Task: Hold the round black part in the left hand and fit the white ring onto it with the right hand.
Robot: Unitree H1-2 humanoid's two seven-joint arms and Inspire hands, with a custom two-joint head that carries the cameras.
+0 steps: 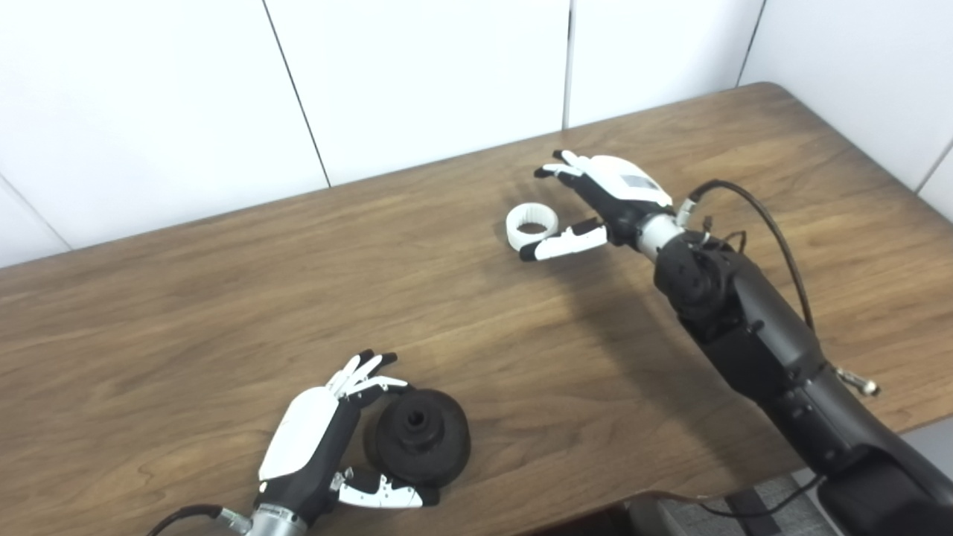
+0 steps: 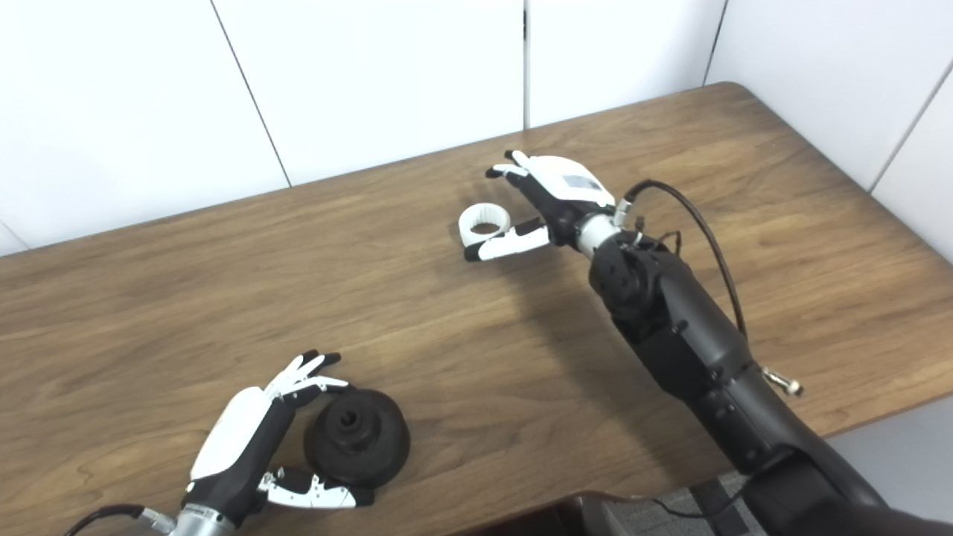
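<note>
No text, label, brand, number or sign can be read anywhere in either view. The only candidate is a small grey patch on the white back of the right hand (image 1: 607,201), at about 1 o'clock in the scene, and it is too small and blurred to show any characters.
</note>
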